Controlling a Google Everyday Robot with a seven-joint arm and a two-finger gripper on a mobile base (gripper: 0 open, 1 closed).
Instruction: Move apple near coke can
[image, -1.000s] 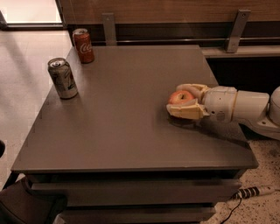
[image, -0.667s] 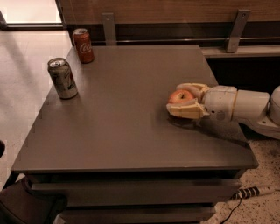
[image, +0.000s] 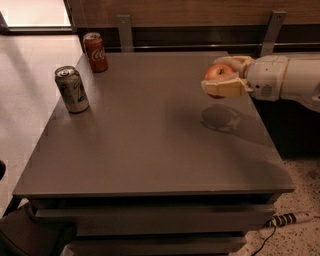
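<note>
Apple (image: 220, 71) is hanging above the right side of the counter (image: 150, 150), clamped in the end effector (image: 213, 74); the coke can (image: 95, 52) is standing well apart at the back-left corner, near a silver can (image: 72, 89).

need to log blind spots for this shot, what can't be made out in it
All in the camera view:
- Round red-orange apple: underside and far side hidden by the beige two-finger gripper shut on it, above the right side of the grey table.
- White arm: cut off by the right edge.
- Silver-grey can: dark markings too blurred to read.
- Red Coca-Cola can: back face turned away.
</note>
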